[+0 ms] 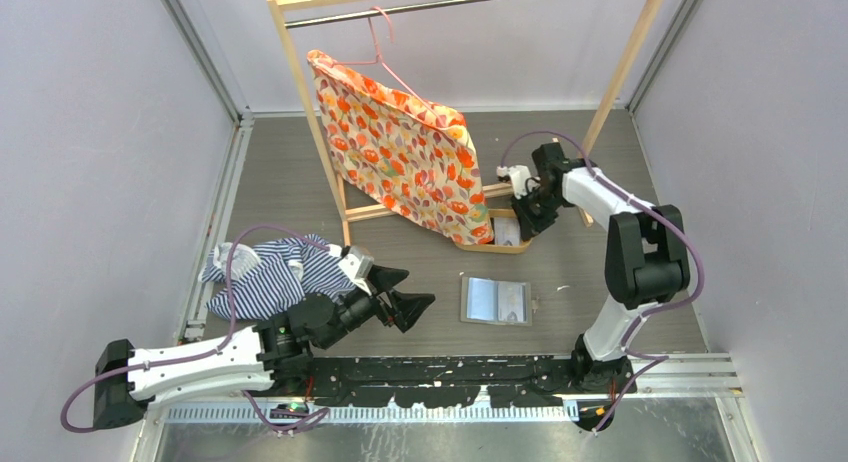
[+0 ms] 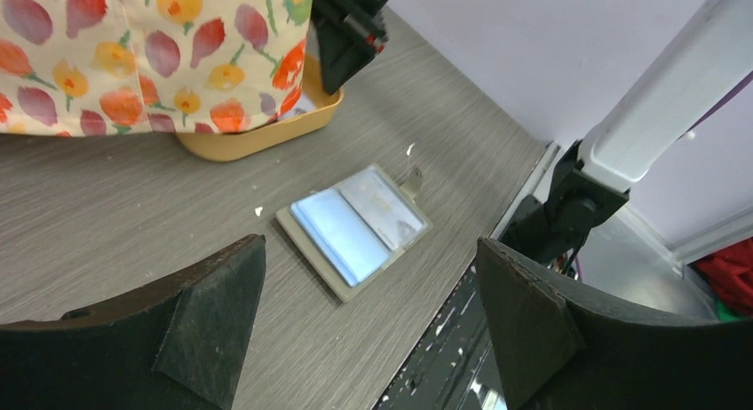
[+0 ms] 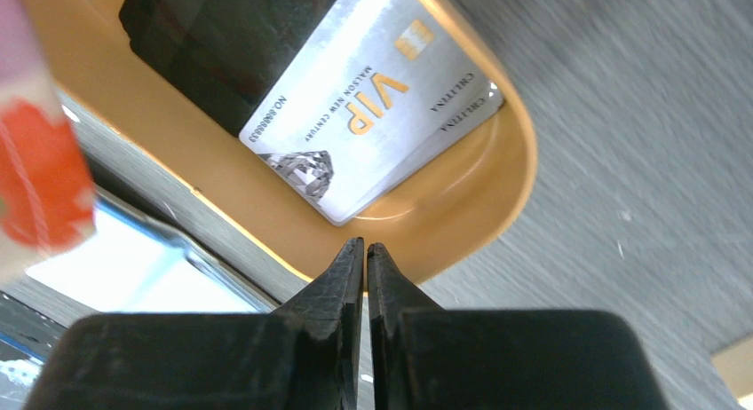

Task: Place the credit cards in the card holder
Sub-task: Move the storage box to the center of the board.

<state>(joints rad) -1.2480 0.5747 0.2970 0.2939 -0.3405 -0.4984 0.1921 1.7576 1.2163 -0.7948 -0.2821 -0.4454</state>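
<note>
The card holder (image 1: 496,300) (image 2: 353,228) lies open and flat on the grey table, its clear bluish sleeves facing up. The credit cards lie in an oval tan tray (image 1: 512,247) (image 3: 497,206). A silver card marked VIP (image 3: 373,99) leans over a black card (image 3: 213,37). My right gripper (image 1: 522,225) (image 3: 365,246) is at the tray's right end. Its jaws are pressed almost together with nothing between them. My left gripper (image 1: 412,290) (image 2: 373,339) stands wide open and holds nothing, a little left of the card holder.
A wooden clothes rack (image 1: 300,62) stands at the back with a floral cloth (image 1: 400,152) on a pink hanger, partly covering the tray. A striped shirt (image 1: 270,272) lies at the left by my left arm. The table's near edge runs just below the card holder.
</note>
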